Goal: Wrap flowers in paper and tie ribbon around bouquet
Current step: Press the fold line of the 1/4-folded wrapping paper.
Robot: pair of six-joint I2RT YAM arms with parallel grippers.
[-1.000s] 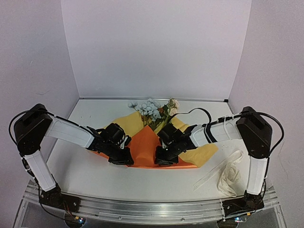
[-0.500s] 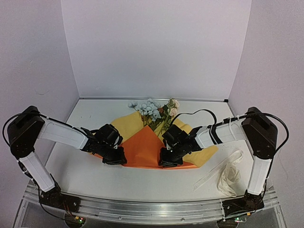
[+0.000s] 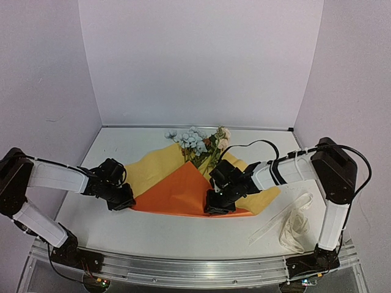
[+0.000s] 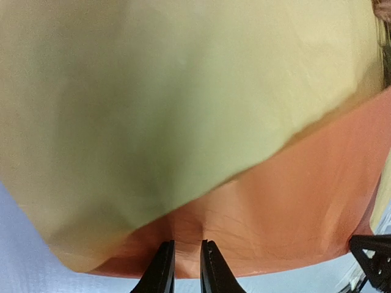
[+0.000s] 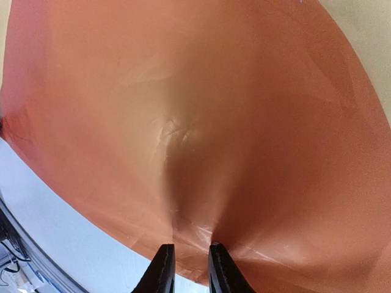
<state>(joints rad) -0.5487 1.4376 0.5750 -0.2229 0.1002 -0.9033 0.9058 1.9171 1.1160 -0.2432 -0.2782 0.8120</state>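
Note:
The paper [image 3: 183, 194] lies mid-table, orange flap up, its yellow face [image 3: 154, 165] showing at the left and right. The flowers [image 3: 198, 143] lie at its far edge, blooms pointing away; their stems are hidden under the orange flap. My left gripper [image 3: 124, 202] is shut on the paper's near-left edge; in the left wrist view the orange sheet [image 4: 293, 201] runs between the narrow jaws of that gripper [image 4: 187, 244]. My right gripper [image 3: 215, 207] is shut on the near edge of the flap, and the right wrist view shows the orange paper [image 5: 201, 110] creased into this gripper [image 5: 190, 246]. The ribbon [image 3: 292, 223] lies loose at the near right.
White walls close in the table on the left, back and right. A metal rail [image 3: 195, 268] with both arm bases runs along the near edge. The right arm's black cable [image 3: 256, 144] loops above the paper beside the flowers.
My left gripper has moved left along the paper's near edge, so more yellow shows at the left. The right gripper has barely moved.

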